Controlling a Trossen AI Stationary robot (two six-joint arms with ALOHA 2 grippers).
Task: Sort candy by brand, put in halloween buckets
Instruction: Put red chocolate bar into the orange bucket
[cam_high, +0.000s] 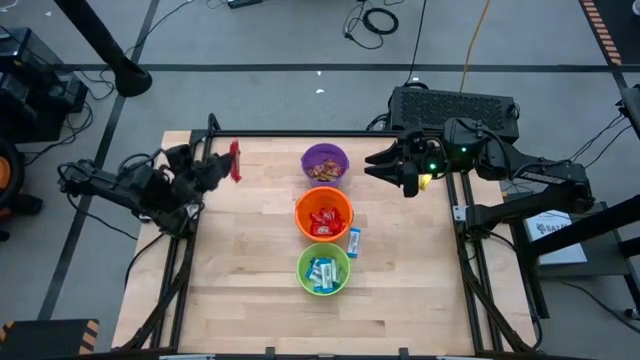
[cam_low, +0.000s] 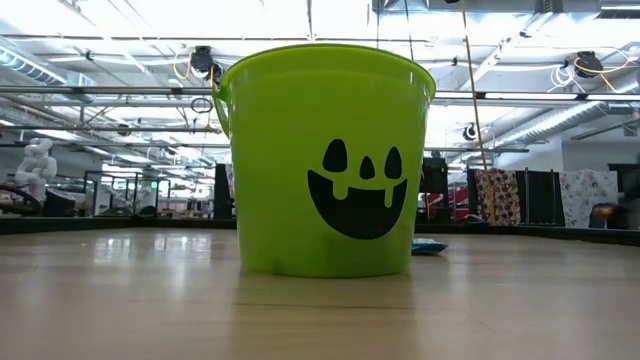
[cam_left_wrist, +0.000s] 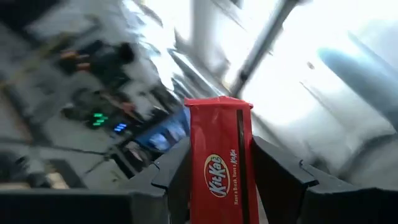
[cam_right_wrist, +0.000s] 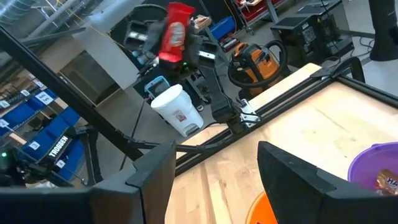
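Three halloween buckets stand in a row down the table's middle: purple (cam_high: 325, 163) farthest, orange (cam_high: 324, 215), green (cam_high: 324, 268) nearest, each with candy inside. The green one (cam_low: 325, 160) fills the low view. A blue-and-white candy (cam_high: 354, 240) lies on the table beside the orange and green buckets. My left gripper (cam_high: 225, 170) is raised near the far left corner, shut on a red KitKat bar (cam_left_wrist: 221, 168). My right gripper (cam_high: 372, 167) hangs open and empty right of the purple bucket. My left gripper pinches the red KitKat bar by its long edges (cam_left_wrist: 194, 180) between its two fingers (cam_left_wrist: 273, 177). The bar lies across the fingers, at the fingertips. It is held slanted in the air (cam_right_wrist: 175, 34), clear of the table.
Black frame rails run along the table's left, right and far edges (cam_high: 280, 134). Bare wood lies left and right of the bucket row. A dark box (cam_high: 455, 108) sits beyond the far right corner. The right wrist view shows the purple rim (cam_right_wrist: 379, 174) and the orange rim (cam_right_wrist: 261, 211).
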